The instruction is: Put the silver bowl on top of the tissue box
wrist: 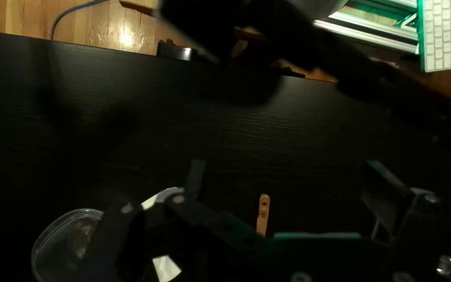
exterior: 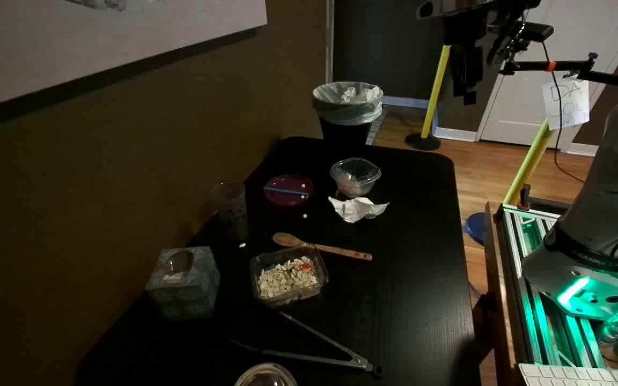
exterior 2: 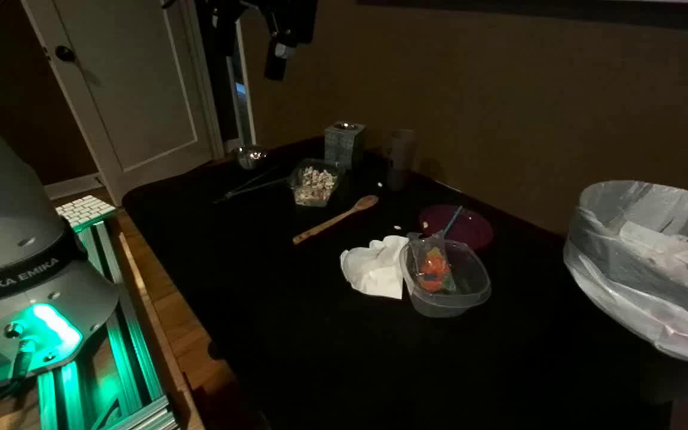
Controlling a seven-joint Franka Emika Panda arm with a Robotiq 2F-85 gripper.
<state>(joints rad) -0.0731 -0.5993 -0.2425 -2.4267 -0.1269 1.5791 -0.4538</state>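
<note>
"How do your jaws stand?"

"Spread. In the wrist view I see them well apart, with dark worktop (wrist: 307, 188) and the handle end of a wooden spoon (wrist: 263, 215) showing between them. In both exterior views I hang high above the things laid out below."

"Where is the silver bowl (exterior 2: 252, 156)?"

"On the worktop, glittering, near the tongs (exterior: 358, 362). In an exterior view the lower edge cuts across the silver bowl (exterior: 265, 370), so I get only part of its round rim there."

"And the tissue box (exterior 2: 344, 148)?"

"Upright on the same worktop, apart from the silver bowl, with something pale in the hole at its top. Near it stand a tall tumbler (exterior 2: 402, 156) and a clear tray (exterior: 293, 297) of pale bits (exterior: 287, 276). The tongs lie between tray and bowl, their arms splayed."

"Anything further along?"

"A white paper (exterior 2: 375, 270) just beside a clear tub (exterior 2: 448, 306); whether they touch, I can't tell. Near the tub lies a purple plate (exterior 2: 476, 232) bearing a blue stick (exterior 2: 453, 220). By the worktop's end I see a bin (exterior: 345, 131), though I cannot tell whether it stands on it or behind."
</note>
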